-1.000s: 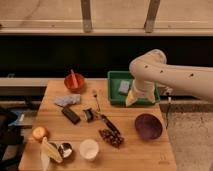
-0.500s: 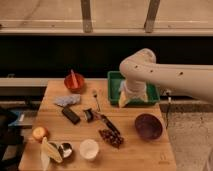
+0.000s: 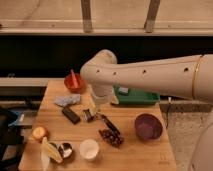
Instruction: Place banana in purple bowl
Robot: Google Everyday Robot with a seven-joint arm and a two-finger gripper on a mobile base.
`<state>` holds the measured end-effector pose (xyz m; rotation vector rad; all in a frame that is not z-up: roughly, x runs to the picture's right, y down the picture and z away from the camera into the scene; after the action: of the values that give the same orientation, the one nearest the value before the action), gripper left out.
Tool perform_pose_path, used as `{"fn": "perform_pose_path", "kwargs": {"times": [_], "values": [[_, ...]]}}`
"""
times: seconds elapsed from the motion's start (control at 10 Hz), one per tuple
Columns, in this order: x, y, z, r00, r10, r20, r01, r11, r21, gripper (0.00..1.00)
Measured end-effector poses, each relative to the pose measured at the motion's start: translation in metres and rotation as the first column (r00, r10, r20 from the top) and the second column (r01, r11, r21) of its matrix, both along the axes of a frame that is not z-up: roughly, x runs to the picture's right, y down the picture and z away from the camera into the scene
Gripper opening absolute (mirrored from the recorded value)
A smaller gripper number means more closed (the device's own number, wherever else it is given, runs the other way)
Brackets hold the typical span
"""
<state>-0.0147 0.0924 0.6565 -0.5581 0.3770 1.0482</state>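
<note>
The banana (image 3: 50,150) is pale yellow and lies at the front left corner of the wooden table (image 3: 135,155), leaning against a small shiny bowl (image 3: 65,149). The purple bowl (image 3: 148,126) stands empty near the table's right edge. My gripper (image 3: 91,114) hangs from the big white arm (image 3: 145,75) over the middle of the table, just right of a black bar (image 3: 71,114). It is well above and to the right of the banana and left of the purple bowl. It holds nothing that I can see.
A red-orange bowl with a stick (image 3: 74,82) stands at the back left, and a green tray (image 3: 135,96) at the back right. A grey-blue packet (image 3: 67,100), a dark red bunch (image 3: 112,137), a white cup (image 3: 89,148) and a round orange fruit (image 3: 39,132) lie on the table.
The arm has swung left, from over the green tray to over the table's middle. The gripper now hangs at about the same height, near the black bar. The objects have not moved.
</note>
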Motion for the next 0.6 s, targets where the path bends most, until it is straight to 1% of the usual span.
{"fn": "perform_pose_path", "kwargs": {"times": [0.1, 0.2, 0.3, 0.6], "values": [[-0.021, 0.012, -0.014, 0.998, -0.043, 0.053, 0.044, 0.9989, -0.015, 0.76], [-0.037, 0.022, -0.027, 0.992, -0.08, 0.095, 0.082, 0.9965, -0.016, 0.76], [-0.044, 0.026, -0.032, 0.989, -0.098, 0.112, 0.1, 0.9949, -0.013, 0.76], [-0.043, 0.026, -0.032, 0.989, -0.098, 0.111, 0.1, 0.9949, -0.011, 0.76]]}}
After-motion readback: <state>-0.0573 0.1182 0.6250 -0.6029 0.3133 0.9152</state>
